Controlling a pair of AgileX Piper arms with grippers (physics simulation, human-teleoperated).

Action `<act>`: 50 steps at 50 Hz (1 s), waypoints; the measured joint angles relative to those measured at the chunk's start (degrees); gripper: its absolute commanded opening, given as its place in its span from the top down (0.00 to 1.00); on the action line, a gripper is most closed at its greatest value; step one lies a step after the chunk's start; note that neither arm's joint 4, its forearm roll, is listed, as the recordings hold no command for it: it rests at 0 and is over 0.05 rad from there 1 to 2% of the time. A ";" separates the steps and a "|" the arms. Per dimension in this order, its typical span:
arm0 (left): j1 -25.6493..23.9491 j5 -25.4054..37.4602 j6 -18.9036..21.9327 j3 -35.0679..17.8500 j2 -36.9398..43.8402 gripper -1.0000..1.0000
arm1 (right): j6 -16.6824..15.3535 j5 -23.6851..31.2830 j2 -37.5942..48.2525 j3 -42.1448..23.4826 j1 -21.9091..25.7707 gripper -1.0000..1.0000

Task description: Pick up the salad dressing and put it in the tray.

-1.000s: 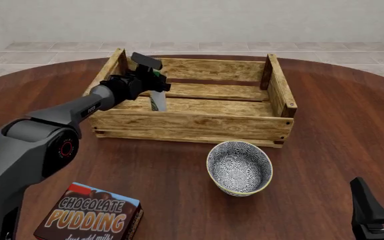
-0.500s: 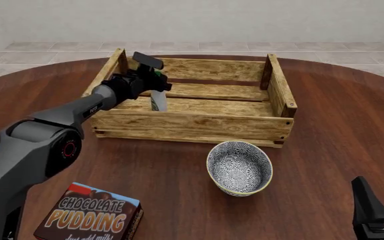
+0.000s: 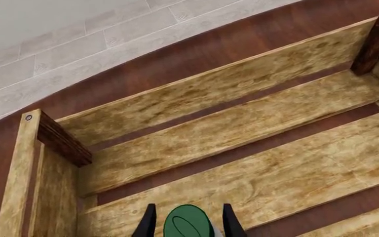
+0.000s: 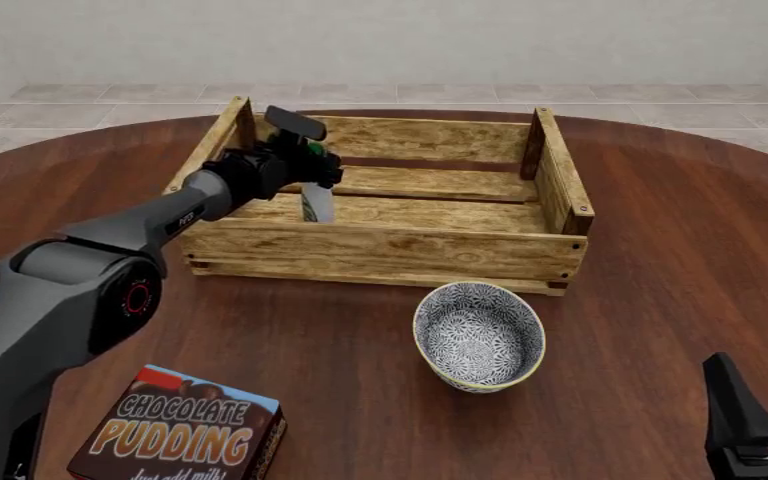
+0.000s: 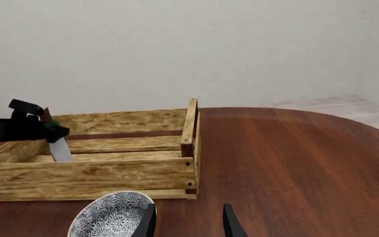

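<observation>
The salad dressing [image 4: 315, 204], a slim white bottle with a dark green cap, stands upright inside the tray [image 4: 384, 255] near its left end. My left gripper [image 4: 313, 166] is open around the cap. In the left wrist view the green cap [image 3: 188, 225] sits between the two fingers with a thin gap on each side. The right wrist view shows the bottle [image 5: 60, 148] behind the crate's front wall [image 5: 91, 173]. Low at the near right, my right gripper [image 4: 766, 388] is open and holds nothing.
A blue-and-white patterned bowl [image 4: 478, 335] sits just in front of the crate. A brown chocolate pudding box [image 4: 177, 430] lies at the near left. The round wooden table [image 4: 678, 260] has a tiled floor beyond it.
The left gripper has stayed almost still at the cap. The bottle stays standing in the crate. The right arm has not moved.
</observation>
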 measured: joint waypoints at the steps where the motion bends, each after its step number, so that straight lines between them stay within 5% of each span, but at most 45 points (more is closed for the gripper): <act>1: 0.01 0.00 0.08 0.04 0.00 0.00 | 0.00 0.00 0.00 0.00 0.00 0.00; 50: -0.82 0.66 1.81 1.05 -3.96 0.00 | -0.01 -0.18 0.00 0.01 -0.16 0.00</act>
